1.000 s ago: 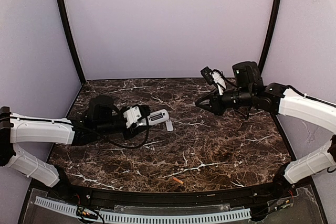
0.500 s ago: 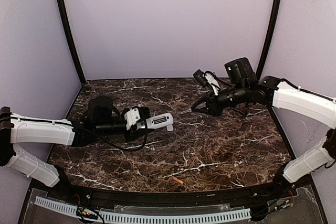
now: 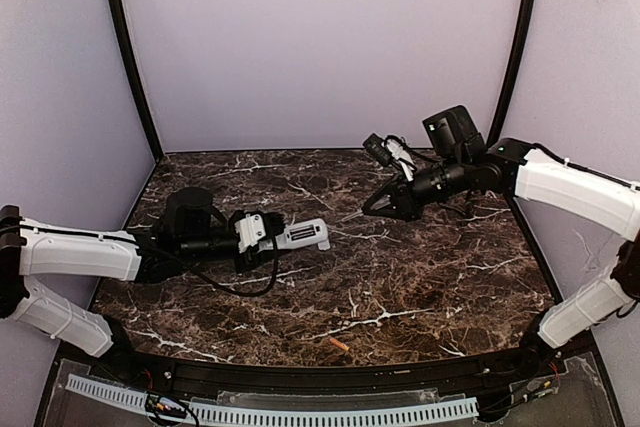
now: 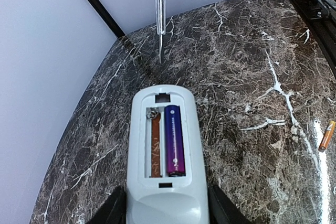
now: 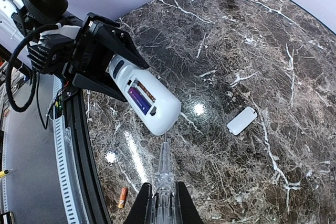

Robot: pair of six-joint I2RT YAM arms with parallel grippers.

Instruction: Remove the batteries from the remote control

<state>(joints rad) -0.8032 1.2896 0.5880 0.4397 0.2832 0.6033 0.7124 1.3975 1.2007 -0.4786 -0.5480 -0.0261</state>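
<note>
We are grasping the remote control point(image 4: 195, 150) with left fingers point(image 4: 113, 211), purple battery point(image 4: 175, 140) inside. Our right fingers point(image 5: 143, 208) are clenching a pointed tool point(image 5: 164, 169).

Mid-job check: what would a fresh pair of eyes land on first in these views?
The remote control, clamped in the left gripper above the left side of the table, has its back open: one purple battery sits beside an empty slot. The right gripper aims a slim clear tool at the remote's far end, just short of it. An orange battery lies loose near the table's front edge.
</note>
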